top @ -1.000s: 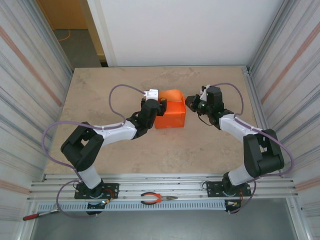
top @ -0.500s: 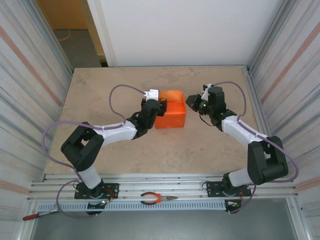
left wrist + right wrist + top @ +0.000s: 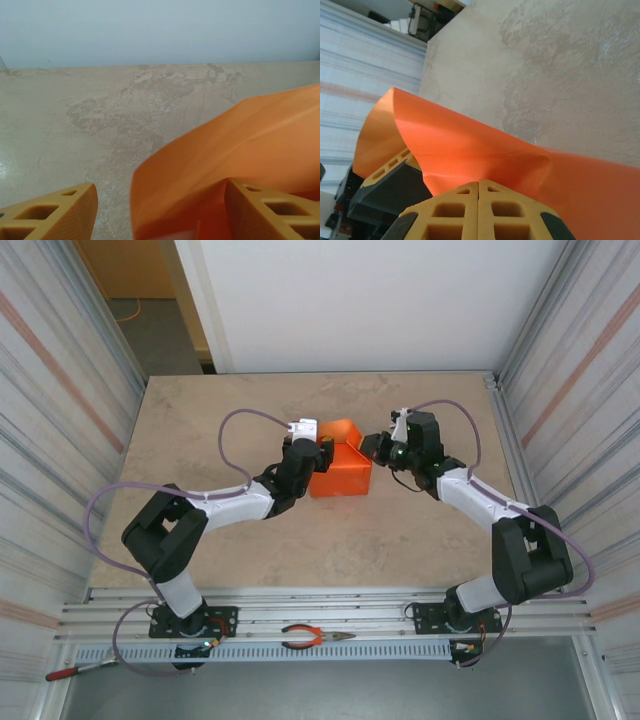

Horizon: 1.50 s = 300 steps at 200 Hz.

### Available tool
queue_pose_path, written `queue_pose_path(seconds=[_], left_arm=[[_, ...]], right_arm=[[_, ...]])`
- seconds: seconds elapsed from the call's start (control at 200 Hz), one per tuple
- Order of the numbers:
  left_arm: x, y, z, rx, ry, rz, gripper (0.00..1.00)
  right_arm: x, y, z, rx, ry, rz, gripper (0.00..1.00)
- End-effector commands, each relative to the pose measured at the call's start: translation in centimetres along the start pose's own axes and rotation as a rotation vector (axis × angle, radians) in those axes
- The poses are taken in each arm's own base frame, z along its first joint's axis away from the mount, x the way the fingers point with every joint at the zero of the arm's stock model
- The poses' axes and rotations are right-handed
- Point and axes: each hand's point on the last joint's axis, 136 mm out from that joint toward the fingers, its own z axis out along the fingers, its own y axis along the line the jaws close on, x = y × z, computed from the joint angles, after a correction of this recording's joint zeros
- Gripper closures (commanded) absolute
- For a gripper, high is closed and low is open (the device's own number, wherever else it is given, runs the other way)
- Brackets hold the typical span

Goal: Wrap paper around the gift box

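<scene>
The gift box (image 3: 340, 476) sits mid-table as a compact orange block, covered by the paper (image 3: 343, 430), whose loose flap stands up in a peak at the box's far side. My left gripper (image 3: 318, 454) is at the box's left side and is open. In the left wrist view its fingers (image 3: 55, 212) straddle the paper's (image 3: 235, 145) raised edge; bare table shows between the left finger and the paper. My right gripper (image 3: 371, 446) is shut, its tip (image 3: 479, 183) against the paper flap (image 3: 470, 145) at the box's far right corner, with nothing visible between the fingers.
Pliers (image 3: 318, 637) lie on the rail in front of the arm bases, and a red-handled tool (image 3: 68, 672) lies at the near left. Corrugated walls (image 3: 60, 420) close both sides of the beige table (image 3: 200, 410). The left gripper's body (image 3: 385, 187) shows behind the flap.
My right gripper has moved left against the paper, and the rounded flap behind the box has folded into a pointed peak. The left arm has stayed put.
</scene>
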Motion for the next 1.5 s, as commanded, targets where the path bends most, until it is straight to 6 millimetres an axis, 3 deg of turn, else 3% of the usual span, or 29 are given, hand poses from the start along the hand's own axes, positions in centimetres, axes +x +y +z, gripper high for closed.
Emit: queue_pose_path(seconds=[0.0,0.286,0.526,0.636,0.722,0.857,0.947,1.127,1.313,1.498], left_arm=[[2.2,0.5,0.2,-0.034,0.059,0.052,0.32],[2.0,0.7,-0.1,-0.037,0.055,0.045,0.32],[0.9,0.4,-0.6,-0.016,0.044,0.028,0.32],[-1.5,-0.1,-1.3,0.025,0.042,0.002,0.30],[-4.3,-0.2,-2.3,0.107,0.051,-0.076,0.28],[-8.7,1.4,-4.2,0.218,0.039,-0.238,0.26],[-10.0,3.0,-5.1,0.242,0.037,-0.309,0.25],[-8.8,3.9,-6.1,0.250,0.052,-0.301,0.24],[-5.0,2.3,-6.2,0.270,0.074,-0.235,0.25],[-2.9,0.4,-5.4,0.268,0.080,-0.170,0.26]], right_arm=[[0.7,0.9,0.5,-0.008,0.054,-0.056,1.00],[3.7,-0.5,1.3,0.108,0.151,-0.173,1.00],[6.8,-4.5,1.1,0.318,0.219,-0.348,1.00],[8.1,-6.2,1.2,0.386,0.261,-0.393,1.00],[8.7,-6.7,1.2,0.407,0.282,-0.399,1.00],[9.2,-6.5,1.1,0.387,0.283,-0.369,1.00],[9.6,-6.1,1.3,0.361,0.291,-0.338,1.00],[10.1,-5.8,1.6,0.337,0.285,-0.304,1.00],[10.4,-6.0,1.7,0.334,0.288,-0.281,1.00],[10.6,-5.8,1.8,0.327,0.290,-0.271,1.00]])
